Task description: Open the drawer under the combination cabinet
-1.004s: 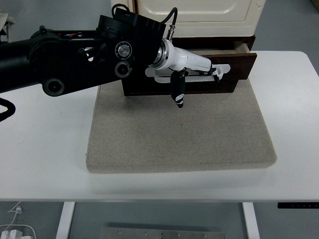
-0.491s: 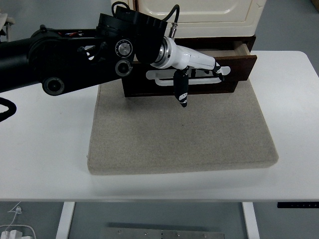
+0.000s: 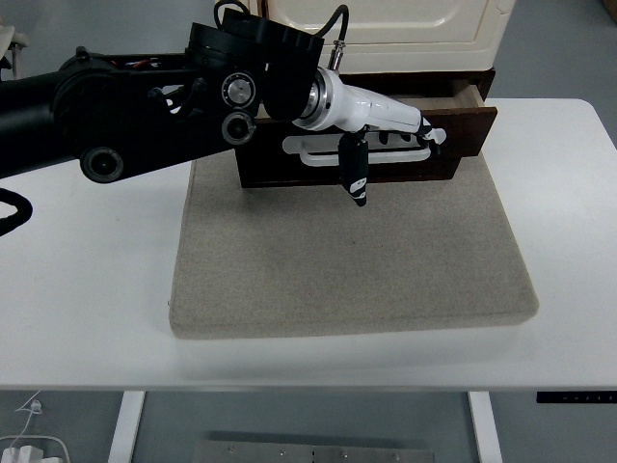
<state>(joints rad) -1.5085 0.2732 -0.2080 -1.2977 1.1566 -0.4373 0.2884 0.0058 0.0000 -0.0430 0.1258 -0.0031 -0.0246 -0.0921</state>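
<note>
From the head view, the left arm (image 3: pixel 116 121) sweeps in from the left edge, big and black, reaching across the far half of the white table (image 3: pixel 87 289). At its end the left hand (image 3: pixel 386 130), white-shelled with dark fingers, is right up against the front of the drawer (image 3: pixel 453 130), its fingers (image 3: pixel 424 135) at the white handle (image 3: pixel 308 149) that runs along the drawer face, and one dark finger (image 3: pixel 355 174) hangs down over the front panel toward the mat. Whether the hand has a grip on that handle, and how fully the fingers wrap it if so, is hard to make out. The drawer itself, dark brown wood, sits pulled out a little from under the cream combination cabinet (image 3: pixel 386 24) at the table's far edge; at the right end a gap shows the pale drawer side behind the front panel. The drawer front overhangs the far edge of the grey felt mat (image 3: pixel 347 260), which lies square in the middle of the table and reaches toward the near edge. A black cable (image 3: pixel 333 24) loops up from the wrist in front of the cabinet door.
</note>
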